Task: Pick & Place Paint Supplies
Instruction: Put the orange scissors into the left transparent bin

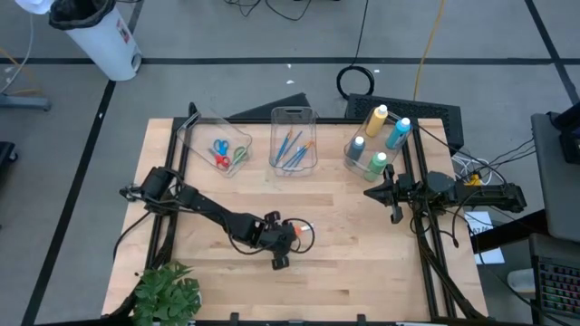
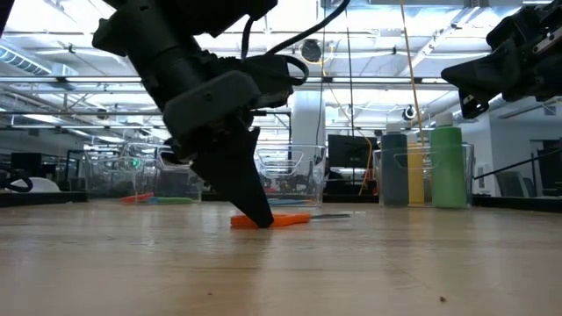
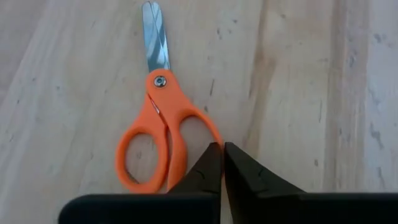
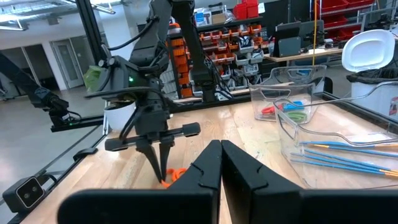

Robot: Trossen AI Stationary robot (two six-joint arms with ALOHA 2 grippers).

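Orange-handled scissors (image 3: 163,118) lie flat on the wooden table near its middle (image 1: 303,234), blades shut. My left gripper (image 3: 222,148) stands over them, fingers pointing down and shut on one handle ring (image 2: 255,218). My right gripper (image 1: 381,192) hangs shut above the table's right side, beside the bin of paint bottles (image 1: 373,145), touching nothing. Blue, red and green scissors (image 1: 225,154) rest in the left clear bin. Blue- and orange-handled brushes (image 1: 292,149) rest in the middle bin. My left gripper pinches the outer rim of one handle ring (image 3: 213,135) between its two fingertips. The fingers come from above, pointing down. The scissors lie flat on the table with the other ring (image 3: 142,158) and the blades (image 3: 155,37) free.
Three clear bins (image 1: 294,118) stand in a row along the table's far side. A green leafy plant (image 1: 168,294) sits at the near left corner. Bare wood spreads over the near half (image 1: 362,272). Cables run by the right edge (image 1: 435,244).
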